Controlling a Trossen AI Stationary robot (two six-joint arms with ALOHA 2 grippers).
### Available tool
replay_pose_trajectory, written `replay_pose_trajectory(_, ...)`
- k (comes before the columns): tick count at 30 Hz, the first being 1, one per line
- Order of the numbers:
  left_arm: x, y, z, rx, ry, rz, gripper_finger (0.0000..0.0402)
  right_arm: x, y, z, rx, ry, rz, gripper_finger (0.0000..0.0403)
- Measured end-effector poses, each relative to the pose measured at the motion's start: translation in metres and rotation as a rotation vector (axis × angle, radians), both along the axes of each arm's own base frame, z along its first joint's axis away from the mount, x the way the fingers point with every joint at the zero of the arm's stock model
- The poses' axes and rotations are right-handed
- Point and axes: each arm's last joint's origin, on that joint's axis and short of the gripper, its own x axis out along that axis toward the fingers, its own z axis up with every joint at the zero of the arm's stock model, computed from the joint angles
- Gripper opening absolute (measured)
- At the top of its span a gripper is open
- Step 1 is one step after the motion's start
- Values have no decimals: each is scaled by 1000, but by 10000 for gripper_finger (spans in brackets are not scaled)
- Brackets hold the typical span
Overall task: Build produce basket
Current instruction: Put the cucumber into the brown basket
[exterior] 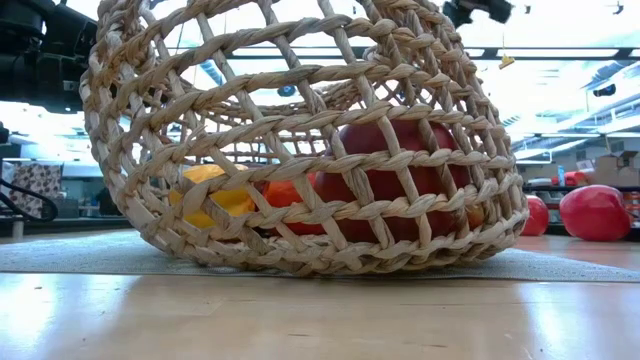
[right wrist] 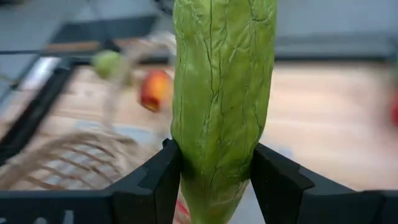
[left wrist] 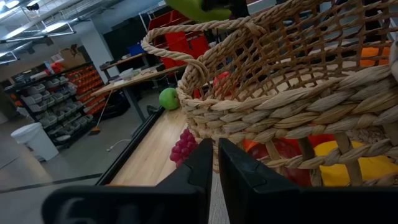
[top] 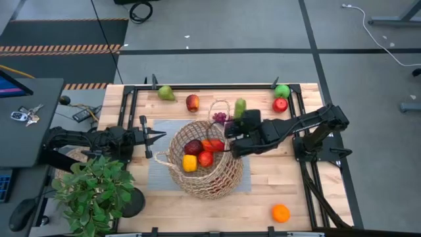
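Observation:
The tan wicker basket (top: 205,166) lies tipped on a grey mat (top: 158,172), its opening turned up and toward the far left; in the low view (exterior: 300,150) its side rests on the mat. Inside lie a dark red apple (top: 193,146), a yellow pepper (top: 189,162) and red pieces (top: 212,146). My right gripper (top: 238,122) is over the basket's far right rim, shut on a long wrinkled green vegetable (right wrist: 221,81). My left gripper (top: 161,136) is shut, its tips at the basket's left rim (left wrist: 205,115). My left gripper's shut fingertips (left wrist: 205,163) stand right at the basket's woven rim; I cannot tell whether they touch it. My right gripper pinches the green vegetable between its two fingers, on its two sides near its lower end (right wrist: 214,152). The fingers lie across it. The vegetable is lifted clear and most of its length sticks out past the fingers.
On the far side lie a green pear (top: 166,93), a red-yellow apple (top: 192,103), purple grapes (top: 219,117), a green apple (top: 282,91) and a red apple (top: 280,104). An orange (top: 281,212) lies near the front right. A potted plant (top: 99,191) stands at the near left.

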Motion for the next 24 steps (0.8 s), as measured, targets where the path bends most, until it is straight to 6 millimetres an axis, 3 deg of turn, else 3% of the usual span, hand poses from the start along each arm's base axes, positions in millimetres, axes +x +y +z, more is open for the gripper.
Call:
replay_pose_trajectory(5,0,0,0,0,1,0,33,29,7,14,-170,-13,250,181)
replay_pose_trajectory(9,0,0,0,0,0,0,29,42,11,43,-307,-91,417,181)
replay_pose_trajectory(18,0,0,0,0,1,0,34,36,8,118,-655,-333,635,181)
replay_pose_trajectory(24,0,0,0,0,1,0,34,27,5,132,-748,-330,632,181)
